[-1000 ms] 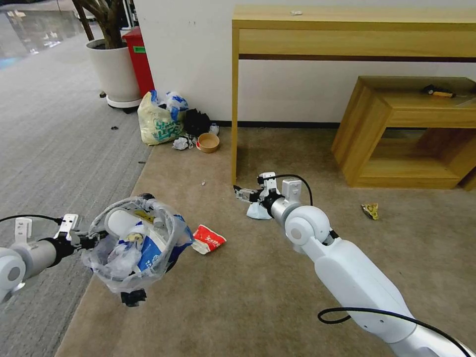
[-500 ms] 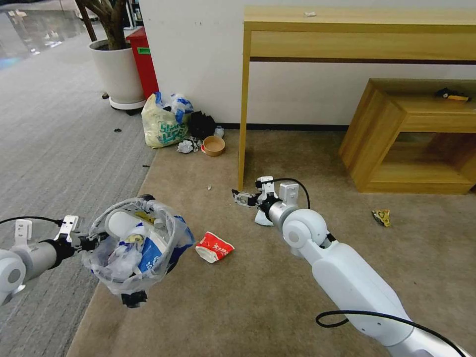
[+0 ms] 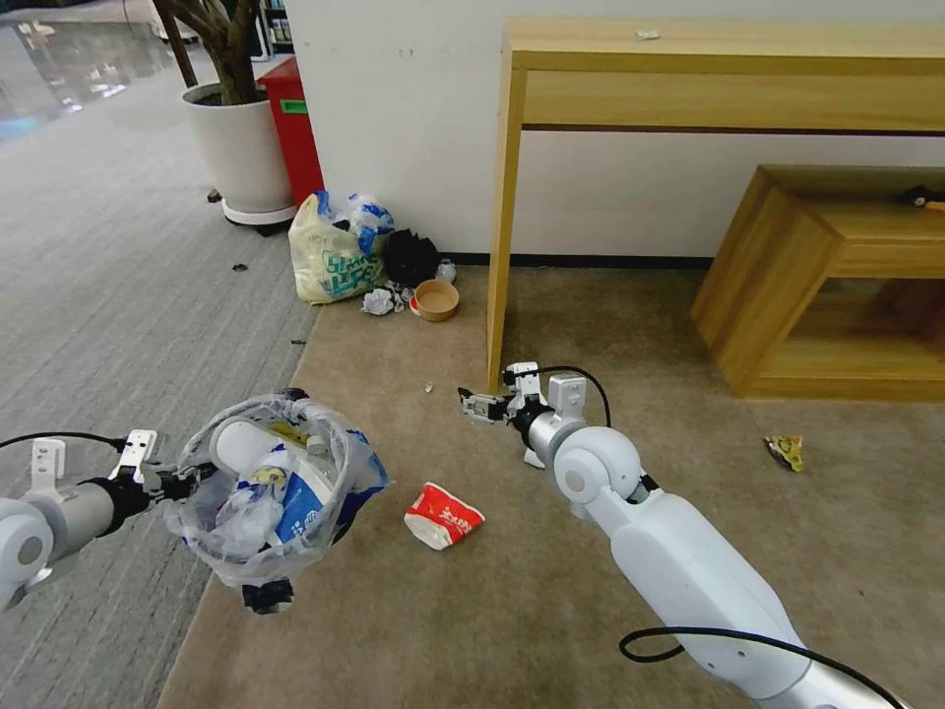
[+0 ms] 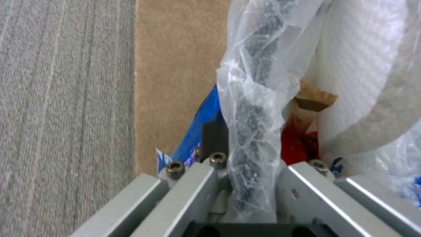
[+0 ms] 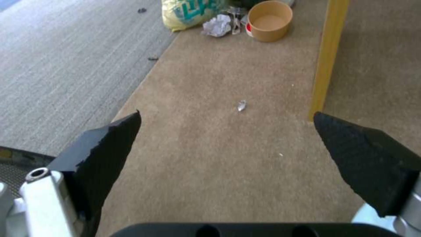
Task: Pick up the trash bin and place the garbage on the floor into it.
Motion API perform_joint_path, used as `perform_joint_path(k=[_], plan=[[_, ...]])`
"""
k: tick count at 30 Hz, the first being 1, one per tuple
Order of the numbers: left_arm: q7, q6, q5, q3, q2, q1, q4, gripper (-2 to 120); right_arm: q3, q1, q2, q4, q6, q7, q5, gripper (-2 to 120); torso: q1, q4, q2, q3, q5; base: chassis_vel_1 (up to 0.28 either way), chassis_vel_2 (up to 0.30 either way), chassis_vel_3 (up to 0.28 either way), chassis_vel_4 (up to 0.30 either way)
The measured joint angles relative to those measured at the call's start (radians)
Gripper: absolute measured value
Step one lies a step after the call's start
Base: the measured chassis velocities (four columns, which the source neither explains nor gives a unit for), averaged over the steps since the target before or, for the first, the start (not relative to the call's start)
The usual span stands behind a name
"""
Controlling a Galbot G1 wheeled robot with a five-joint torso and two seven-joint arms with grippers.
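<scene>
My left gripper [image 3: 183, 480] is shut on the rim of the trash bin [image 3: 279, 489] and holds it tilted above the carpet's edge. In the left wrist view its clear bag [image 4: 252, 108] is pinched between the fingers. The bin holds a white slipper [image 4: 364, 79], brown cardboard [image 4: 313, 98] and blue and red pieces. A crushed red carton [image 3: 443, 514] lies on the carpet beside the bin. My right gripper [image 3: 473, 404] [image 5: 227, 115] hovers open and holds nothing near the table leg [image 3: 503, 246]. A small scrap [image 5: 241, 105] lies ahead of it. A pale item [image 3: 533, 454] is mostly hidden under the right wrist.
A yellow wrapper [image 3: 787, 451] lies at the right. By the wall sit a yellowish shopping bag [image 3: 335, 254], a crumpled tissue [image 3: 378, 300], a brown bowl [image 3: 436, 299] and a black lump [image 3: 409, 258]. A low wooden shelf [image 3: 837, 286], a plant pot [image 3: 241, 148] and a red box [image 3: 295, 123] stand around.
The whole head view has shifted, so the floor and furniture sit further right and lower. Both arms keep about the same pose. The bin stays held.
</scene>
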Motion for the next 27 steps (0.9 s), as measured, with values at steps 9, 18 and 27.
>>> perform_joint_path(k=[9,18,27], plan=[[0.008,0.000,0.000,-0.005,0.001,0.000,0.009,0,-0.019,-0.039,-0.018,-0.083,0.019,-0.092,-0.058,100,0.000,-0.0002,0.000,0.000,0.0001,-0.058,0.157,0.061,-0.139],[0.012,0.000,0.002,-0.007,0.000,-0.001,0.016,0,-0.024,-0.023,-0.041,-0.209,0.063,-0.309,-0.116,100,0.000,0.0005,0.000,0.000,0.0002,-0.004,0.008,0.006,-0.005],[0.012,0.000,0.004,-0.007,-0.002,-0.001,0.020,0,-0.109,0.028,-0.058,-0.372,0.119,-0.646,-0.271,100,0.000,0.0001,0.000,0.000,0.0000,0.000,0.000,0.000,0.000]])
